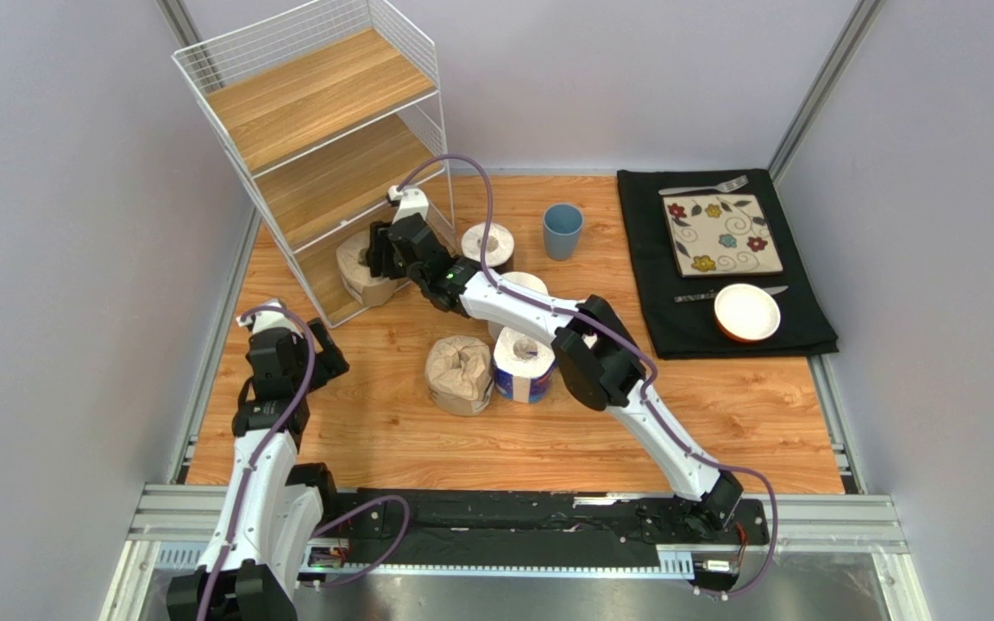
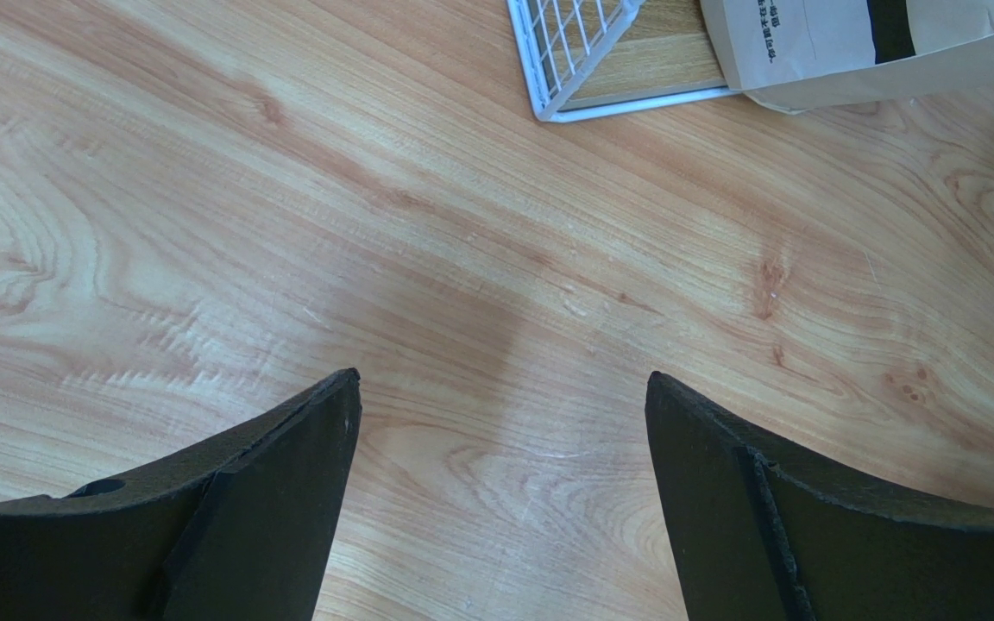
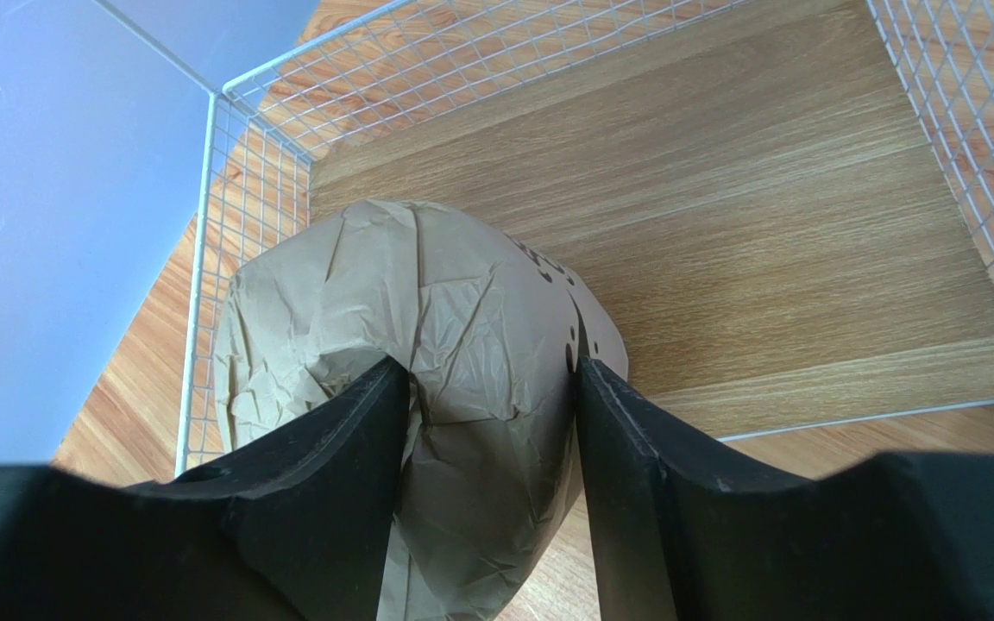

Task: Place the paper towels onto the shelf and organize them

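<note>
The white wire shelf (image 1: pixel 321 97) stands at the back left. My right gripper (image 1: pixel 379 252) is opening around a crumpled brown paper towel roll (image 1: pixel 360 268) at the front left of the bottom tier (image 3: pixel 723 233). In the right wrist view the fingers (image 3: pixel 334 453) are still around the roll (image 3: pixel 438 298). A second brown roll (image 1: pixel 460 375) and a blue-wrapped roll (image 1: pixel 523 365) stand mid-table. A white roll (image 1: pixel 489 245) and another roll (image 1: pixel 524 283), partly hidden by the arm, stand behind. My left gripper (image 2: pixel 502 382) is open and empty over bare table.
A blue cup (image 1: pixel 563 230) stands right of the white roll. A black mat (image 1: pixel 671 324) at the right holds a flowered plate (image 1: pixel 723 234), cutlery and a white bowl (image 1: pixel 747 312). The shelf's corner (image 2: pixel 567 65) shows in the left wrist view.
</note>
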Robot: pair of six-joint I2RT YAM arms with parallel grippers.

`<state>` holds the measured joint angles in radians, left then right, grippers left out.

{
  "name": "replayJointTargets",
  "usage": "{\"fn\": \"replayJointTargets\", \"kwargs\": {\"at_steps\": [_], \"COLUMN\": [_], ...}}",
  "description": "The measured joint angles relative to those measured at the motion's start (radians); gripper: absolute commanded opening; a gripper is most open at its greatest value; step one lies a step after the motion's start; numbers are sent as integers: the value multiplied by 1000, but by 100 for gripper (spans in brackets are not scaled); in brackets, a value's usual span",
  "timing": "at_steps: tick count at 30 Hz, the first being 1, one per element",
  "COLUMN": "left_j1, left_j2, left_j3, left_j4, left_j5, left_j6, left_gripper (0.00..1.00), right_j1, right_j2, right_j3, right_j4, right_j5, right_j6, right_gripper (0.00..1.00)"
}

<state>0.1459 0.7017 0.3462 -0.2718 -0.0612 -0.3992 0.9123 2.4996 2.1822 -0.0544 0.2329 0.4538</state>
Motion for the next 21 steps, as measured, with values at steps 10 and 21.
{"fn": "replayJointTargets", "kwargs": {"at_steps": [10, 21], "left_j1": [0, 0], "left_j2": [0, 0], "left_j3": [0, 0], "left_j4": [0, 0], "left_j5": [0, 0], "left_j6": [0, 0], "left_gripper": [89, 89], "right_j1": [0, 0], "right_j2": [-1, -63], "right_j3": [-14, -80], "right_j4": [37, 67], "right_j5": [-35, -70], "right_j6": [2, 2], "right_gripper": [63, 65]}}
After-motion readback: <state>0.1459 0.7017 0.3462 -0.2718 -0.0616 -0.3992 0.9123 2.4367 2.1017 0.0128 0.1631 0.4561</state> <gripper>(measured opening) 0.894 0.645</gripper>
